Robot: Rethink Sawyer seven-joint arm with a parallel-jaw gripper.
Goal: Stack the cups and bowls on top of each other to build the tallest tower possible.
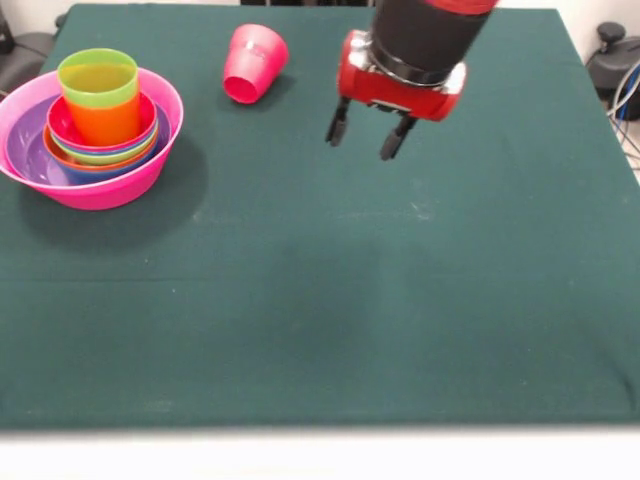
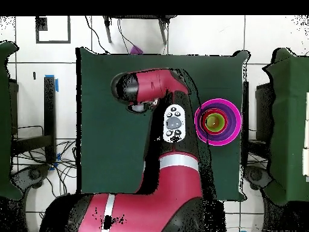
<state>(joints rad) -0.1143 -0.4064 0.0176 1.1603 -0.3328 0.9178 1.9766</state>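
Gripper [image 1: 366,137] hangs unclenched and empty near the tipped red-pink cup [image 1: 253,63]; the tower [image 1: 95,130] probably holds two tumblers.

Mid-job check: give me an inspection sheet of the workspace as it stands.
Surface: green cloth table, flat.
Job's things: tower at the table's edge, pink bowl as base, lime green cup over orange cup on top; red-pink cup lies on its side, apart from the tower.
Clutter: nothing seen.
Hand: hand open, empty, above the cloth.
Cables: cables on the floor.
Surroundings: tiled floor.
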